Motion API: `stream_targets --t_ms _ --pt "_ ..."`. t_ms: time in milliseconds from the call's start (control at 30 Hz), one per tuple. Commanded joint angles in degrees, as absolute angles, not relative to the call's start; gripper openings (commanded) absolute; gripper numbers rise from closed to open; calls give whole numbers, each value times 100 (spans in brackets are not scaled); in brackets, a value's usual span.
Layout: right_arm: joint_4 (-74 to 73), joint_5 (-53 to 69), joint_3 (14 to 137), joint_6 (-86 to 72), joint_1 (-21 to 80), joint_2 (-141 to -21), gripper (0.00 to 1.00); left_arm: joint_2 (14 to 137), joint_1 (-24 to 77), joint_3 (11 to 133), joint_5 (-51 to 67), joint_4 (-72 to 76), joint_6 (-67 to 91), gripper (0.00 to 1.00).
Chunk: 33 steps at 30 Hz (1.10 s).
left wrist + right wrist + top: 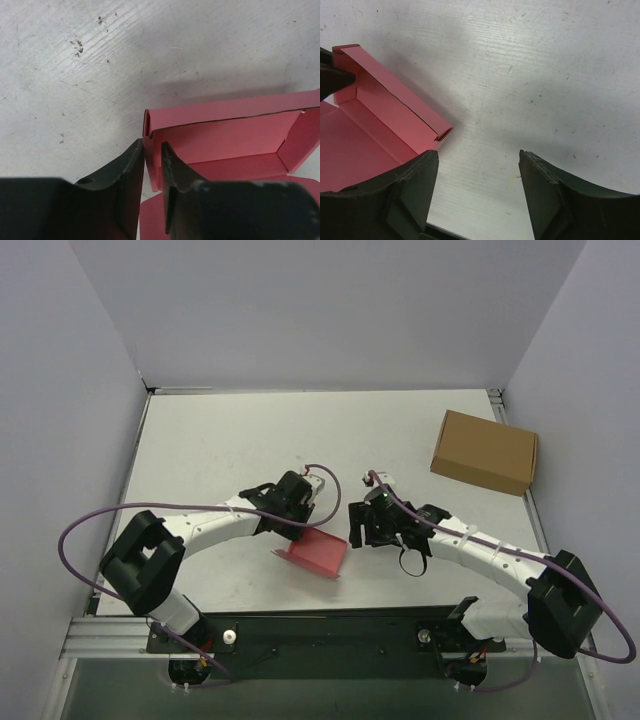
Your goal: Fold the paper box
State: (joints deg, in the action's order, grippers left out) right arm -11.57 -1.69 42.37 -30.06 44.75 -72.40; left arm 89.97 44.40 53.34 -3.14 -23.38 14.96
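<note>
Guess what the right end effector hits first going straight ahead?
Probably the table: the open right end effector frames only bare tabletop, with the pink box just off to one side.

Soft, even light falls on a matt white tabletop [220,440] and throws only faint shadows. Plain pale lavender-grey wall panels [330,310] enclose the table on its left, far and right sides. Thin silver metal edging [497,403] runs along the table's side borders, and a ribbed aluminium rail [100,642] sits at the near left corner. Close up, the white surface shows fine parallel scratches and a scatter of small dark specks [78,46].
</note>
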Motion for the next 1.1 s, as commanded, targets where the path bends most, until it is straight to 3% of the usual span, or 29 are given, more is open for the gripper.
stream_targets --t_ms 0,233,467,600,800,1067 --pt "-1073 193 4087 -2980 4228 -6961 67 9000 4421 5887 -9 -2628 1371 35" --pt "-976 360 3903 -2874 4025 -6741 68 9009 4412 6266 343 -2856 1248 43" --pt "-879 430 3893 -2751 4034 -6714 67 8517 4368 6521 563 -2927 1116 59" --pt "-791 518 4016 -2655 4034 -6864 67 8087 4132 6802 536 -2979 1108 78" --pt "-651 816 4525 -2733 4034 -7574 66 6974 3807 6830 -438 -2936 1335 81" --pt "-273 1186 4904 -2716 4017 -8471 66 5275 3551 5478 -343 -3277 2372 82"
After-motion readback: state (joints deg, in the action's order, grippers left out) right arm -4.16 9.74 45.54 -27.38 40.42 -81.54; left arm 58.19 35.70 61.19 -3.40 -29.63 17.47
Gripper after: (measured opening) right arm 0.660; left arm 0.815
